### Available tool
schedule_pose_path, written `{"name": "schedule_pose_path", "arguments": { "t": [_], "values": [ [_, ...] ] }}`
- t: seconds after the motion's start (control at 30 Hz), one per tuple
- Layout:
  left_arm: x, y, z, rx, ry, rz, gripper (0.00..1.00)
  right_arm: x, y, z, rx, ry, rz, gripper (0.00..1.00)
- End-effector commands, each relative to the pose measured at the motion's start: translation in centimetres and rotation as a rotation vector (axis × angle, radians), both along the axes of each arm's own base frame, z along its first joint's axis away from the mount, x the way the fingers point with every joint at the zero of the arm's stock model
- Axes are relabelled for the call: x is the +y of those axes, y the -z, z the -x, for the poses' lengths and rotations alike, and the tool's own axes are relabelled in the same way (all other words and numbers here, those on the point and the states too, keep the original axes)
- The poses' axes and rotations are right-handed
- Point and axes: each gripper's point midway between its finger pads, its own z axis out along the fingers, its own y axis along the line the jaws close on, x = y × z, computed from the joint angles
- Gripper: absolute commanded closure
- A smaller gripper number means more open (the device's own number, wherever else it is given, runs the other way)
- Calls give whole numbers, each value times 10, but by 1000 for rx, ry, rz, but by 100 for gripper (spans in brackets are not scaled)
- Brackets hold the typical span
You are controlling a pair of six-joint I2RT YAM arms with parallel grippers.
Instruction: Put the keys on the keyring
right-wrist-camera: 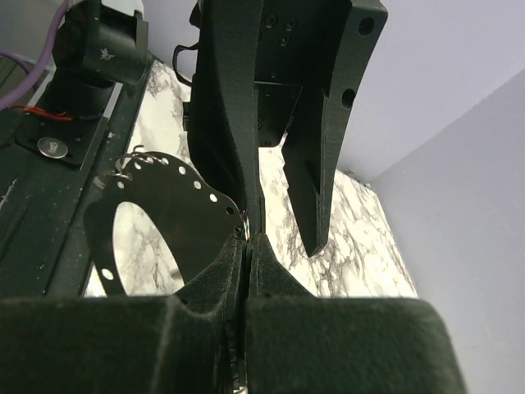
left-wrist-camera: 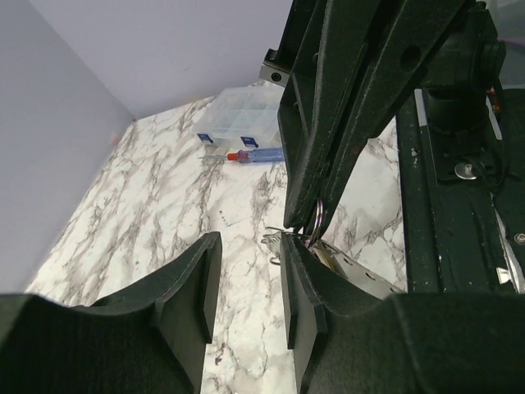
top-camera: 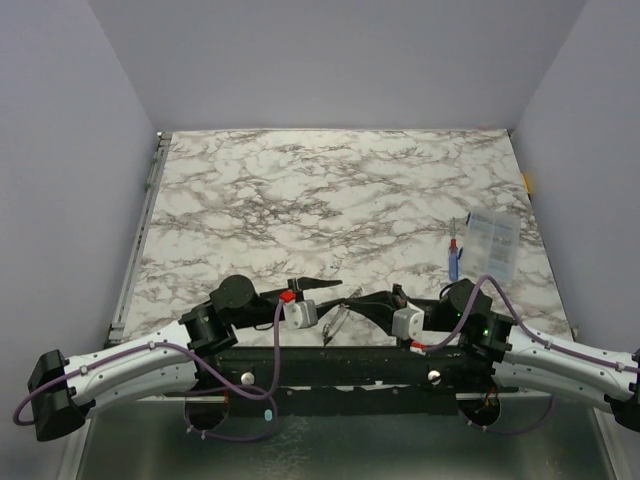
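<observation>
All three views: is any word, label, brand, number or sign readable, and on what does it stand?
No text can be read in any view.
Blue labels on the clear compartment box: too small to read.
Pale mark on the black arm housing: blurred, unreadable.

I see both pincers meeting tip to tip over the near middle of the surface (top-camera: 330,190), the left pincer (top-camera: 338,289) from the left and the right pincer (top-camera: 354,297) from the right. The keyring (left-wrist-camera: 315,223) sits between the right pincer's tips, just beside the left one. The disc (top-camera: 337,321) hangs just nearer me. Far right lies the box (top-camera: 492,243), with the stick (top-camera: 453,256) along its left side.
</observation>
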Motion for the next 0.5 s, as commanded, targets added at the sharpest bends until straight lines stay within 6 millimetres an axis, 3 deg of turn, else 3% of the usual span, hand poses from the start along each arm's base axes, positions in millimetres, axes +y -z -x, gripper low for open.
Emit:
{"name": "schedule_pose_path", "arguments": {
  "t": [0.0,0.47],
  "values": [
    [1,-15,11,-26,54,40,59,-5,-20,-9,-37,58,-59,100],
    [-7,-7,18,4,105,12,62,-1,-28,0,-25,3,-101,99]
  ]
}}
